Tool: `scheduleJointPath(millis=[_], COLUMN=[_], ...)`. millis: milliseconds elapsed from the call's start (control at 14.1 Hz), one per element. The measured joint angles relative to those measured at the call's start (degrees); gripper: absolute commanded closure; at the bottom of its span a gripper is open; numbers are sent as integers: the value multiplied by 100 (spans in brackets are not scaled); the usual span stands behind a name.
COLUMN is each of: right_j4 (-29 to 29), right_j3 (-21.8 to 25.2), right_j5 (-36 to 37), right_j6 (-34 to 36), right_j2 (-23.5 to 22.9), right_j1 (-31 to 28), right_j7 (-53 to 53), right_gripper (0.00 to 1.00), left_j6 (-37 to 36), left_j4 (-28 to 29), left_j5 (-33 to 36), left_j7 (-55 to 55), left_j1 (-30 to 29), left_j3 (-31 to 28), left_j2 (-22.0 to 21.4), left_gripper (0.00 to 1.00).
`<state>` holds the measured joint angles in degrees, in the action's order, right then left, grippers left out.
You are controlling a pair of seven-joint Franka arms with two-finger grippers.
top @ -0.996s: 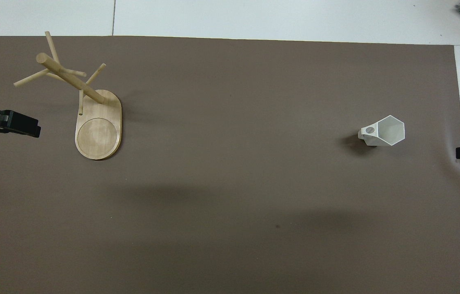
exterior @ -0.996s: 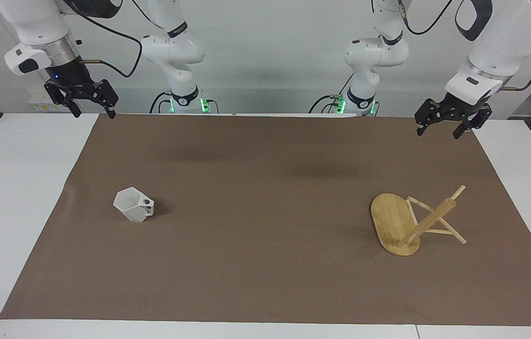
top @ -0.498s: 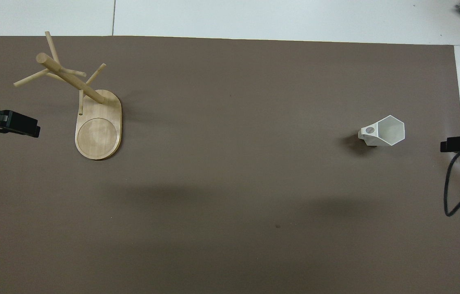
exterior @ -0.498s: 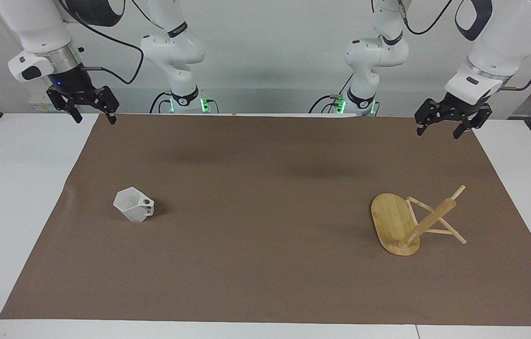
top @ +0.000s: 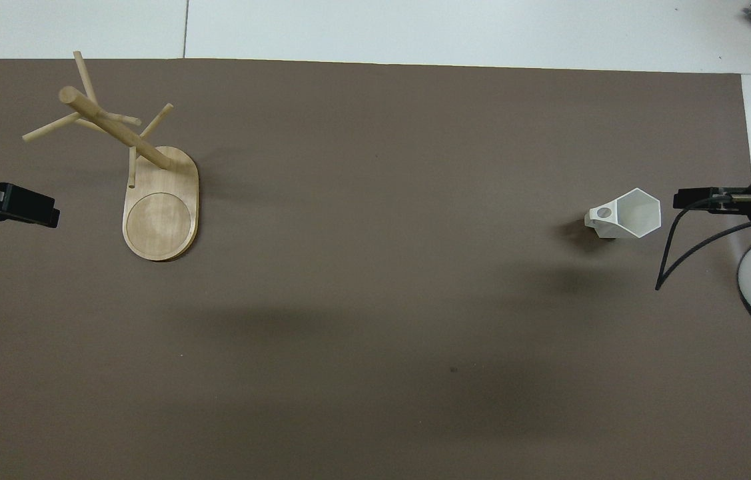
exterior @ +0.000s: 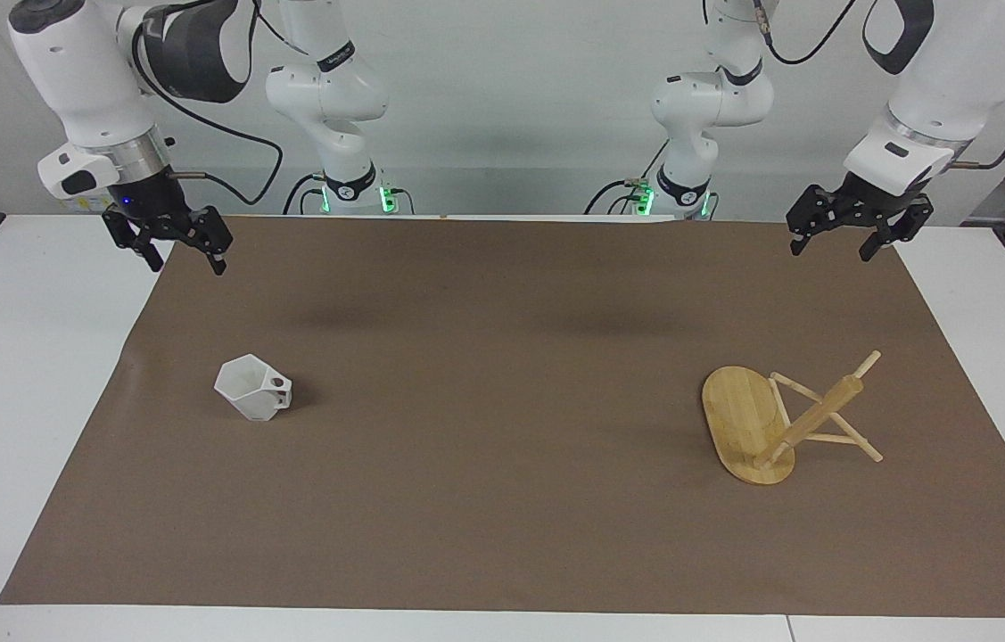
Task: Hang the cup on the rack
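The right gripper (exterior: 179,250) has come down and inward from the edge of the surface toward the cup (exterior: 253,387), jaws wide and empty, so I judge a reach for the cup is starting. The cup sits upright on the brown mat (exterior: 502,535), untouched. The rack (exterior: 778,423) stands well apart toward the left arm's end, where the left gripper (exterior: 859,230) waits, jaws wide.
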<state>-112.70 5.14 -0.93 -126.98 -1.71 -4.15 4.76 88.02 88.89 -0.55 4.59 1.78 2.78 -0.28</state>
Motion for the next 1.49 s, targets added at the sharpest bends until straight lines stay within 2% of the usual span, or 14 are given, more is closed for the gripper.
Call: scheduleJointPath(millis=[213, 498, 1138, 1209, 1352, 1494], right_j4=[0, 5, -142, -142, -142, -142], right_j3=[5, 14, -6, -6, -11, -19], right_j5=[0, 0, 1, 1, 1, 1], right_j6=[-652, -994, -1026, -1026, -1026, -1026], right_j2=[-608, -1124, -1307, -1306, -1306, -1306], right_j1=[-9, -12, 6, 6, 8, 11], right_j7=[0, 0, 314, 336, 349, 354], right_gripper=[0, 0, 0, 5, 22, 44], left_j6=[-13, -14, -160, -170, -185, -192], left_j4=[-2, -16, -40, -41, -45, -50], left_j5=[0, 0, -8, -8, -8, -8], left_j7=[-2, -4, -12, -12, -12, -12], left_j1=[-1, -1, -3, -4, -4, -4], left_j3=[-8, -15, -32, -35, -39, -39], left_j2=[-20, -65, -66, -66, -66, -69], left_gripper=[0, 0, 0, 0, 0, 0])
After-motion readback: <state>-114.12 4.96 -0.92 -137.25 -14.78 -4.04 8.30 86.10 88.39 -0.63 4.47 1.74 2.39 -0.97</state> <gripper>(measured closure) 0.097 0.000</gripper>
